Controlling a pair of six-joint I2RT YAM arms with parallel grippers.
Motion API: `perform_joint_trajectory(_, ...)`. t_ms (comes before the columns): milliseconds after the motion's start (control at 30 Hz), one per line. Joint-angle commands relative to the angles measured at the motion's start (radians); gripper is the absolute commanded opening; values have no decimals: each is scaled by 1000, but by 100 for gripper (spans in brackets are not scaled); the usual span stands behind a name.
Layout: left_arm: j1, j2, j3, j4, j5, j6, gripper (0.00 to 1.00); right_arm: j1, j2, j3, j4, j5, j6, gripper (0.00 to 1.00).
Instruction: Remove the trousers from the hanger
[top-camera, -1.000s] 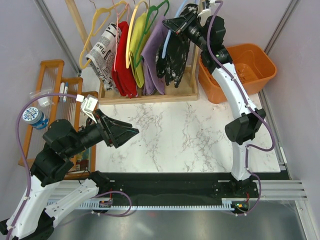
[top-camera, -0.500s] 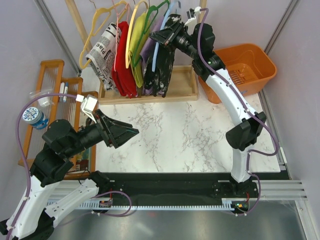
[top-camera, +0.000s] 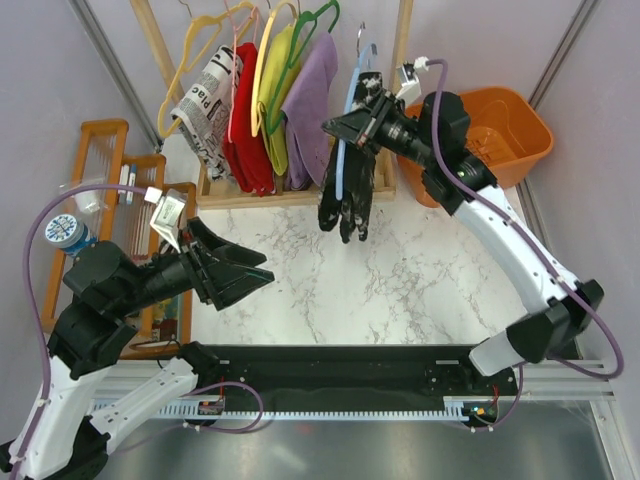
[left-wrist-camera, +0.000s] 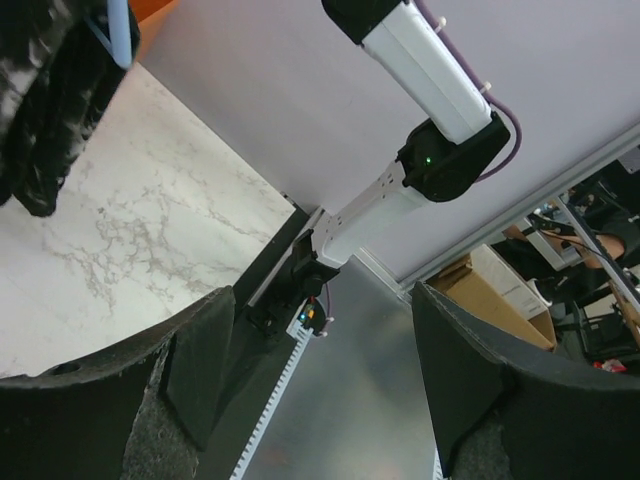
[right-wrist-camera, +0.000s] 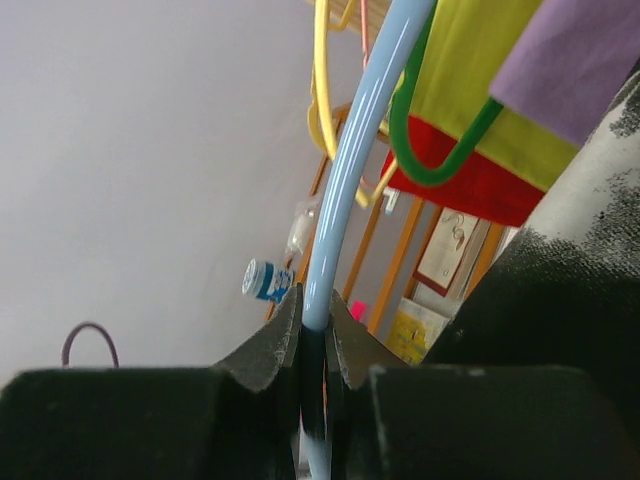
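The black trousers (top-camera: 347, 195) with white speckles hang from the light-blue hanger (top-camera: 348, 125), held in the air off the wooden rack, over the far part of the marble table. My right gripper (top-camera: 335, 128) is shut on the hanger's arm; in the right wrist view the blue rod (right-wrist-camera: 350, 170) runs up from between the closed fingertips (right-wrist-camera: 285, 335). My left gripper (top-camera: 262, 272) is open and empty over the table's near left. The left wrist view shows the trousers (left-wrist-camera: 45, 100) and a bit of the hanger (left-wrist-camera: 118, 30) at top left.
The wooden rack (top-camera: 290, 185) at the back holds the newspaper-print (top-camera: 205, 95), red (top-camera: 245, 110), yellow (top-camera: 278, 110) and purple (top-camera: 312, 100) garments on yellow and green hangers. An orange bin (top-camera: 490, 140) stands at back right. A wooden shelf (top-camera: 105, 160) with a blue bottle (top-camera: 65, 235) stands left.
My right arm has pulled the blue hanger with the trousers off the rack, towards the table. The left gripper shifted slightly higher.
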Motion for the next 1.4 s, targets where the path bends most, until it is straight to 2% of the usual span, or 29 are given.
perform_joint_trajectory(0,-2,33,-43,115,144,-68,78,20,-206,-131,180,-28,-55,0)
perform_joint_trajectory(133,-2,62,-140,310,192,-174,71,54,-333,-330,171,-53,-59,0)
perform_joint_trajectory(400,-38,129,-206,419,113,-232,66,207,-543,-617,68,-48,-169,0)
perform_joint_trajectory(600,-60,88,-322,471,-16,-284,63,325,-680,-843,101,-7,-173,0)
perform_joint_trajectory(700,-68,91,-351,488,-47,-300,61,379,-715,-901,148,22,-148,0)
perform_joint_trajectory(1033,-138,134,-364,500,-139,-297,57,557,-713,-905,209,165,-140,0)
perform_joint_trajectory(1367,-241,189,-358,502,-260,-281,56,620,-696,-878,241,211,-134,0)
